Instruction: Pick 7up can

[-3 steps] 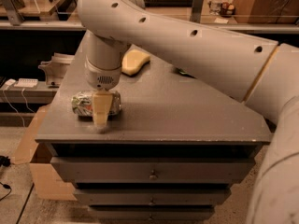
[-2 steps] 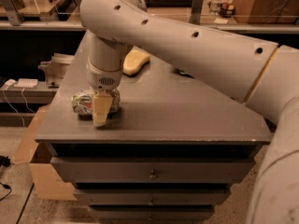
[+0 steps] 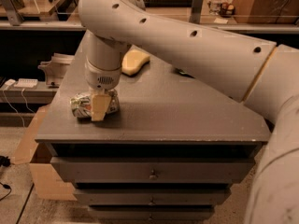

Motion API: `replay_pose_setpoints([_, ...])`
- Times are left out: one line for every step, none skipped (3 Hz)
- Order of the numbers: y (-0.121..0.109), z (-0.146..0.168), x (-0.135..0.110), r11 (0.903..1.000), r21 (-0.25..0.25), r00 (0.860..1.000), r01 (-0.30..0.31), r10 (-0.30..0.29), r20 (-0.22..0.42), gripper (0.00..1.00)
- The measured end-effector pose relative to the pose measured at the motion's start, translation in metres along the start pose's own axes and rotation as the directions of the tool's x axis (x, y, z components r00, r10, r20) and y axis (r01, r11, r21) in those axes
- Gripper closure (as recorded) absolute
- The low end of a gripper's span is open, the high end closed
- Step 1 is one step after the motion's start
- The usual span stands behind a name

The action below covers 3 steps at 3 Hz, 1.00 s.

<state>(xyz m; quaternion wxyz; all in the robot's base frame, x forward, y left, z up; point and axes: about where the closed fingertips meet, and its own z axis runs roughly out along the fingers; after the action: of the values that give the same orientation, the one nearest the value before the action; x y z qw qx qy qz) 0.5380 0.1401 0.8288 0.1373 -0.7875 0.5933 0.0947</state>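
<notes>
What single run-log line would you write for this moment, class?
object: dented silvery-white, green-banded drink can, on grey cabinet top, front-left corner | claw: down against can | lifted: not yet

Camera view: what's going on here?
The robot's arm is reaching down over the near-left corner of the drawer cabinet's top, with its pincer lowered right at the dented 7up can. The can sits on the top, not yet lifted. A yellow sponge-like object lies farther back, untouched.

Gray drawer cabinet [image 3: 187, 113]; yellow sponge-like pad [image 3: 134, 61] far on its top; cardboard box [image 3: 44, 174] on floor, left.
</notes>
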Motion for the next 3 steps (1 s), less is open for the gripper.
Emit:
replay_pose_setpoints([0.0, 0.0, 0.0, 1.0, 0.0, 1.0, 0.0, 0.0, 0.0, 1.0])
replay_pose_setpoints([-0.017, -0.037, -0.007, 0.9958, 0.08, 0.999, 0.044, -0.044, 0.005, 1.0])
replay_pose_setpoints([-0.034, -0.08, -0.011, 0.9816, 0.171, 0.996, 0.084, -0.086, 0.006, 1.0])
